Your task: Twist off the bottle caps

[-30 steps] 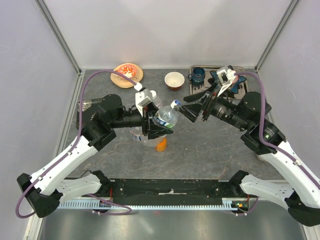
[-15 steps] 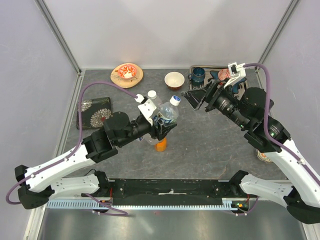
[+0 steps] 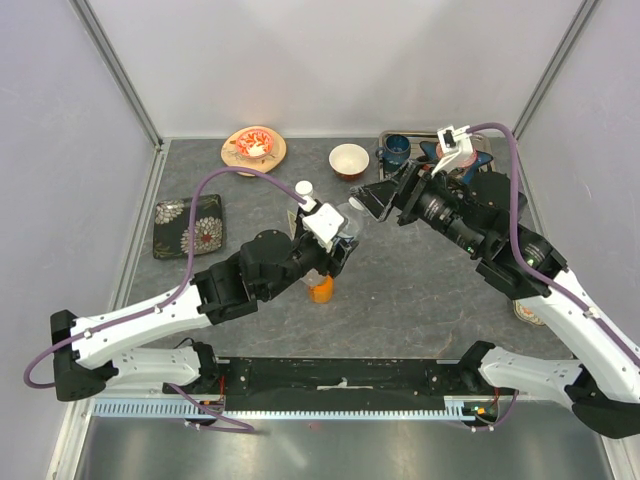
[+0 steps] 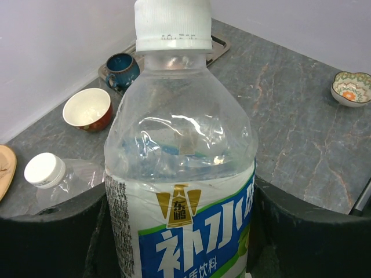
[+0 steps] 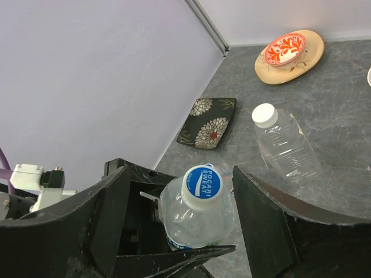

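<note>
My left gripper (image 3: 335, 250) is shut on a short clear bottle (image 4: 179, 174) with a blue label and holds it above the table. Its white cap (image 4: 173, 26) has a blue top (image 5: 203, 182). My right gripper (image 3: 368, 203) is open; in the right wrist view (image 5: 185, 191) its fingers stand on either side of that cap, apart from it. The taller clear bottle (image 5: 285, 146) with a white cap (image 3: 304, 188) stands on the table behind. The orange bottle (image 3: 321, 290) stands below the left gripper. The other short clear bottle is hidden.
A dark floral plate (image 3: 188, 224) lies at the left. A wooden plate with a red dish (image 3: 254, 146) and a red-and-white bowl (image 3: 349, 160) are at the back. A blue cup (image 3: 394, 150) stands on a metal tray (image 4: 219, 43). A small patterned bowl (image 4: 352, 88) sits at the right.
My left arm has swung right, carrying the held bottle toward the right gripper. My right gripper drew back and up, then came close over the cap, still open.
</note>
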